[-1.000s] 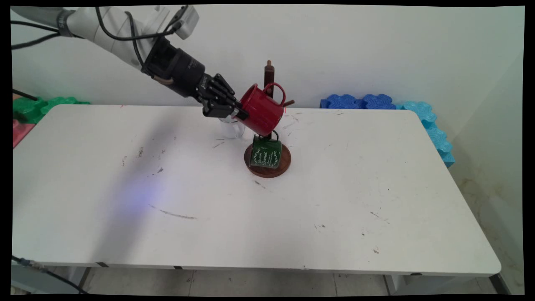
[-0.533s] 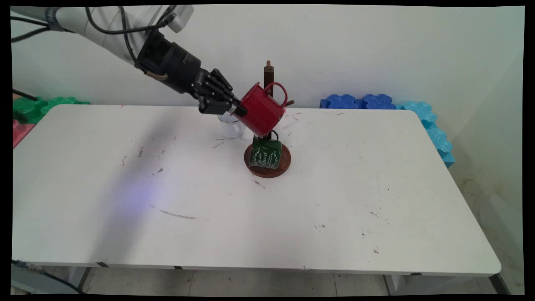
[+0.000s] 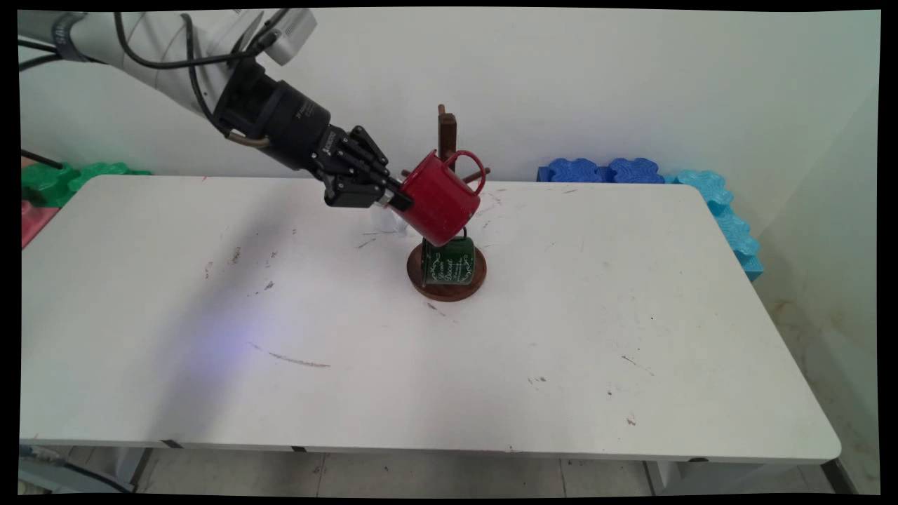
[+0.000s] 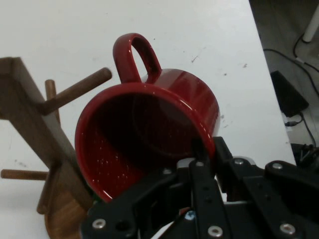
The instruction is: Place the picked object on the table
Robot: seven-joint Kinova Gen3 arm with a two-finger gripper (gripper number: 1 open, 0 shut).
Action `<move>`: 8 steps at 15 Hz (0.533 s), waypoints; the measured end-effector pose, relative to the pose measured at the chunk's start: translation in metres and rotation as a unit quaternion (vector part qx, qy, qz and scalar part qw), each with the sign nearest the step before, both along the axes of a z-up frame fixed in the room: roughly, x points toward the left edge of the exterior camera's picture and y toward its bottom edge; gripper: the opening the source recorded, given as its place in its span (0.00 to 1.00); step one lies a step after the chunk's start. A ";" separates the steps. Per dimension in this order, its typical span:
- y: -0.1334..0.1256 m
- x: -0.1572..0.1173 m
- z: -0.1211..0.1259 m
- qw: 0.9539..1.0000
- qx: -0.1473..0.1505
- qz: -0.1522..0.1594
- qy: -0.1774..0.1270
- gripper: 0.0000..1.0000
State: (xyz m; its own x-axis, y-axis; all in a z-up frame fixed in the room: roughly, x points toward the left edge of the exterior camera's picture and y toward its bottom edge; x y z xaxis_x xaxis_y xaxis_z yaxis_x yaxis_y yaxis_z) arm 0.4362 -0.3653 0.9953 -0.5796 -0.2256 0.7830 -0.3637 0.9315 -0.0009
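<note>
My gripper (image 3: 395, 198) (image 4: 208, 147) is shut on the rim of a red enamel mug (image 3: 440, 200) (image 4: 149, 134), one finger inside and one outside. The mug hangs tilted in the air, mouth toward the hand. Its handle (image 3: 474, 168) (image 4: 133, 55) lies close beside an upper peg (image 4: 75, 92) of a wooden mug tree (image 3: 447, 133) (image 4: 35, 114); I cannot tell whether they touch. The tree's post leans slightly left. A green mug (image 3: 449, 261) with white lettering hangs low on the tree over its round base (image 3: 449, 289).
A clear glass (image 3: 383, 220) stands just behind the gripper, mostly hidden. Blue foam tiles (image 3: 607, 170) and cyan ones (image 3: 729, 221) line the far right edge; green ones (image 3: 70, 175) lie at the far left. The white table (image 3: 491, 379) bears scuff marks.
The hand has drawn back to the left and a little up with the red mug. The mug tree's top and base have shifted left, and the green mug moved with it.
</note>
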 end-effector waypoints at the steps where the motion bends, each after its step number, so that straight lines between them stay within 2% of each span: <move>1: 0.002 -0.001 0.001 1.000 -0.001 -0.001 0.001 0.00; 8: 0.016 -0.006 0.001 1.000 -0.007 -0.009 0.000 0.00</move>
